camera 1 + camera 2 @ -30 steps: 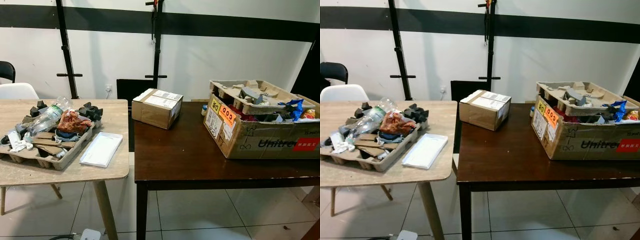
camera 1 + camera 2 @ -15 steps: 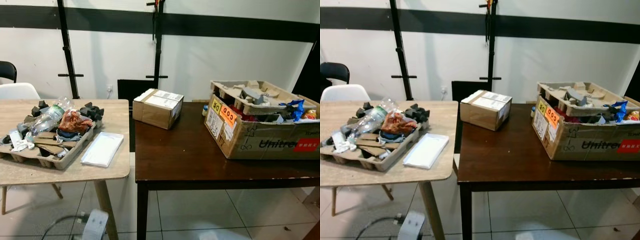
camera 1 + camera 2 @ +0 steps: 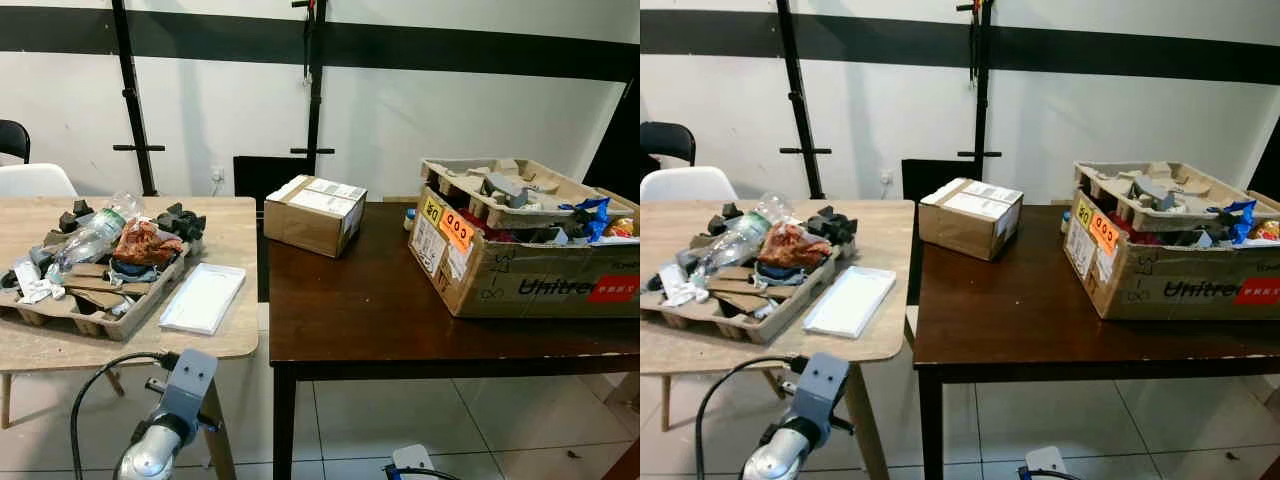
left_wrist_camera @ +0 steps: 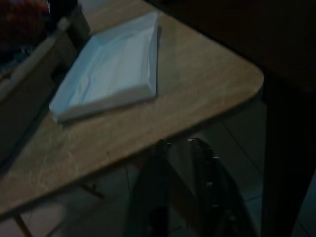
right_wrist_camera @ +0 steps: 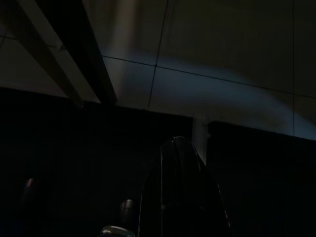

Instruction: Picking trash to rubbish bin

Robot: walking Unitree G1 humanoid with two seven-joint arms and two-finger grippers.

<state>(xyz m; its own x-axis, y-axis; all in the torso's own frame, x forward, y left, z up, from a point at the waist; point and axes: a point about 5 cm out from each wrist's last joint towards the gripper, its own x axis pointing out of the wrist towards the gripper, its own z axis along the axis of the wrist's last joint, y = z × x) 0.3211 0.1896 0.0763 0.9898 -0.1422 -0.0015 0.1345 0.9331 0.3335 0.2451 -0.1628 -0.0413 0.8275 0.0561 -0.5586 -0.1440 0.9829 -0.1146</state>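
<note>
A pulp tray (image 3: pixel 95 315) piled with trash lies on the light wooden table (image 3: pixel 235 230). In the pile are a clear plastic bottle (image 3: pixel 95 235), a red wrapper (image 3: pixel 143 243) and black pieces. Beside it lies a flat white tray (image 3: pixel 203 298). On the dark table stands a large open cardboard box (image 3: pixel 520 275) full of rubbish. My left arm (image 3: pixel 170 415) rises below the light table's front corner. In the left wrist view my left gripper (image 4: pixel 177 144) is slightly open and empty, just under the table edge near the white tray (image 4: pixel 111 81). My right gripper (image 5: pixel 177 143) hangs low, shut, over dark floor.
A small sealed cardboard box (image 3: pixel 315 215) sits on the dark table (image 3: pixel 360 320) near its back left corner. A white chair (image 3: pixel 35 180) and a black chair stand behind the light table. Black poles lean on the wall. Tiled floor lies below.
My left arm has come up into view at the bottom left, under the light table's corner. A bit of my right wrist now shows at the bottom edge.
</note>
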